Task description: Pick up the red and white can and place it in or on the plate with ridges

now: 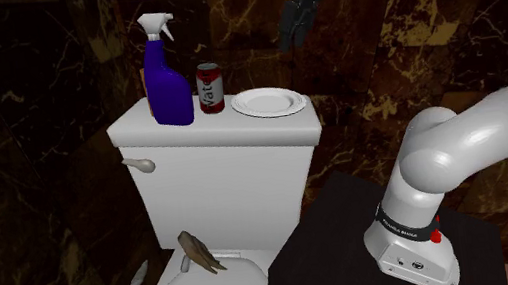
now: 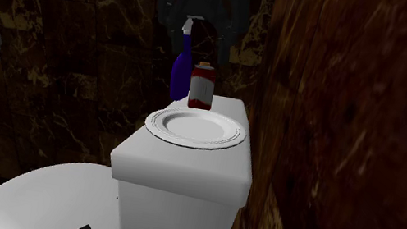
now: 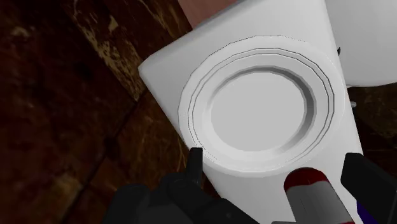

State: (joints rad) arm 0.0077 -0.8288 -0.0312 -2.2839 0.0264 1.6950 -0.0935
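With the gripper (image 1: 291, 36) being held spread, the upright can (image 1: 211, 88) is being judged light, rigid, slick, best clasped mid-body.

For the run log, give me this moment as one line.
jaws: open, empty, above plate | can: upright on tank lid, between spray bottle and plate | plate: empty

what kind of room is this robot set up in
Most likely a bathroom: a white toilet tank with a flush lever, the toilet lid below it, and dark marbled walls all round. The blue spray bottle standing on the tank fits that too.
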